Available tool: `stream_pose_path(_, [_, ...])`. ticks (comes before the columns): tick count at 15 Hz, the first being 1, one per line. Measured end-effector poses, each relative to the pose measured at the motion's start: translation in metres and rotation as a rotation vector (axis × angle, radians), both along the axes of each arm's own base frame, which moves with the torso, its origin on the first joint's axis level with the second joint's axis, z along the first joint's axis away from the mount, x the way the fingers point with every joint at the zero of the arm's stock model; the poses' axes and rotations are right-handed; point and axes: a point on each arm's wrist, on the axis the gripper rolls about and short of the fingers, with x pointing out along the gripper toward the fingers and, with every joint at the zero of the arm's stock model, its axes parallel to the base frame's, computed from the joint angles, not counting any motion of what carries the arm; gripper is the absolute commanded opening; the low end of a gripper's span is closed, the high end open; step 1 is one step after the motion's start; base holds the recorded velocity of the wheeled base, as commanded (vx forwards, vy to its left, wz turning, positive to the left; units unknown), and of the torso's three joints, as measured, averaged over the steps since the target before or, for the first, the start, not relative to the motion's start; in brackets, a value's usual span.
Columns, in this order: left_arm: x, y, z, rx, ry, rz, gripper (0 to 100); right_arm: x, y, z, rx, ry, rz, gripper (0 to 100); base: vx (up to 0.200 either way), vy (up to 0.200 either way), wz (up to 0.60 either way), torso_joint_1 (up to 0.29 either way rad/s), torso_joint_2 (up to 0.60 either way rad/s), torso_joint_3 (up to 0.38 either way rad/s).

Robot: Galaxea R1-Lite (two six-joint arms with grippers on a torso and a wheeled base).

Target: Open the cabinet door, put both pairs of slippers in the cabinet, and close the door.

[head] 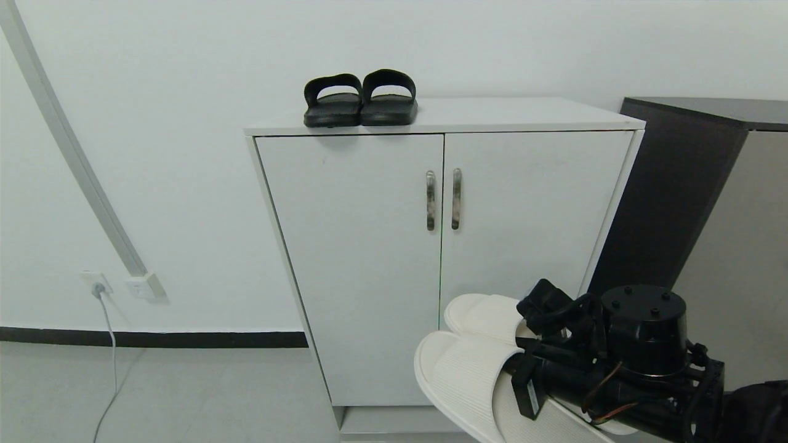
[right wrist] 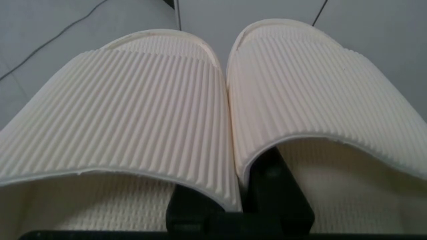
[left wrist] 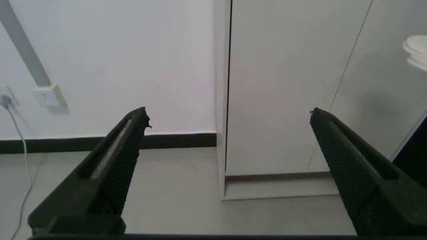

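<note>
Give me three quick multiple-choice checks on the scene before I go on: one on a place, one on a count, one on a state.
1. Where are the black slippers?
A. On the floor
B. On top of the cabinet
C. Inside the cabinet

2. How many handles show on the cabinet front?
A. One
B. Two
C. Four

3. What state are the cabinet doors in?
A. Both shut
B. Left one open
C. Both open

Answers:
1 B: the pair sits side by side on the left part of the top.
2 B: one handle on each door, either side of the middle seam.
3 A: both doors lie flush with the front. The right pincer holds the white slippers, and the left pincer is open and empty.
</note>
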Motion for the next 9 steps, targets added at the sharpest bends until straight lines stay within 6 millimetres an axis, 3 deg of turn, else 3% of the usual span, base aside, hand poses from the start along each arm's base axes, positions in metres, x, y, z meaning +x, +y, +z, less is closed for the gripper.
stream_pose_path(3, [-0.002,0.000,0.012,-0.021,-0.030,-0.005,100,0.000,0.000,0.002,0.021,-0.023,0.001,0,0.000,0.000,0.00,-0.009,0.05,0.059])
stream_pose_path(6, [0.001,-0.002,0.053,-0.076,-0.038,-0.098,100,-0.001,0.000,0.000,0.013,-0.015,0.003,0,0.000,0.000,0.00,-0.008,0.06,0.054])
stream_pose_path(9, [0.023,-0.006,0.091,-0.099,0.041,-0.242,100,-0.003,0.000,-0.001,0.011,-0.014,0.008,0,0.000,0.000,0.00,0.000,0.00,0.000])
